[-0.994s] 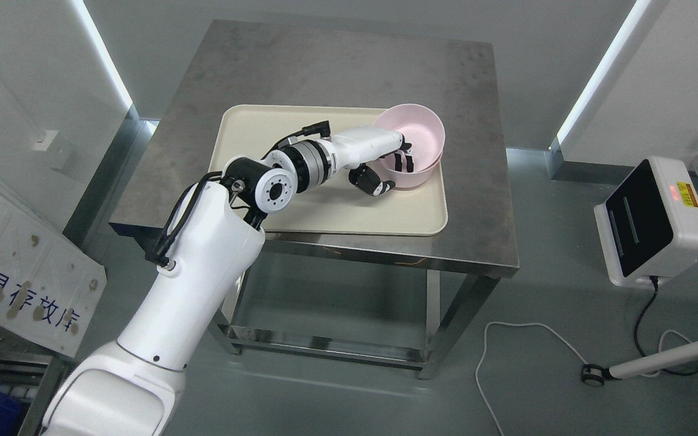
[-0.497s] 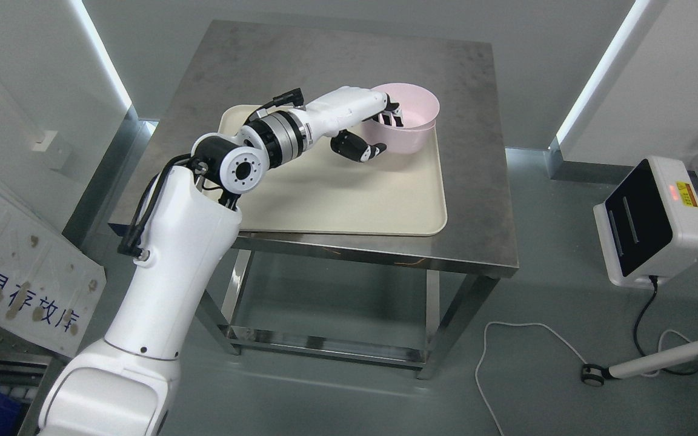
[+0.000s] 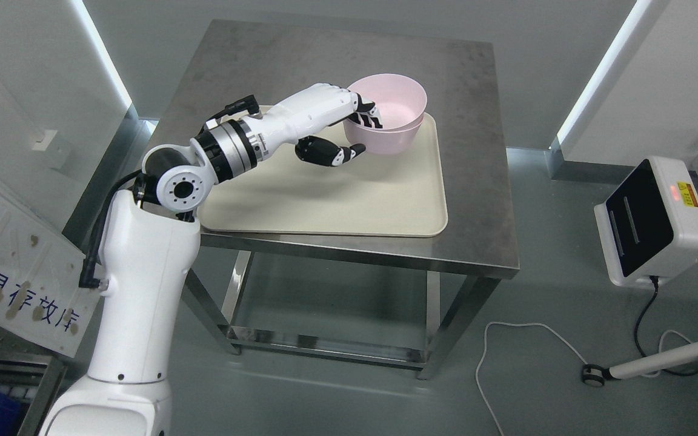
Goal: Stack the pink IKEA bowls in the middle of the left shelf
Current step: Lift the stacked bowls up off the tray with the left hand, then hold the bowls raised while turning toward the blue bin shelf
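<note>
Bright, even light; sharp focus, soft shadows.

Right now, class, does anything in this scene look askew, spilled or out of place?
Nothing is spilled or broken. The pink bowls, nested and gripped by the left hand, are tilted above the tray. The tray itself sits slightly crooked on the table.

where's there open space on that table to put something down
Most of the cream tray is bare, from its near edge up to the left hand. The steel table is bare along its right strip and across the far end behind the tray. The tray's far right corner is crowded: the left hand grips the pink bowls there.
</note>
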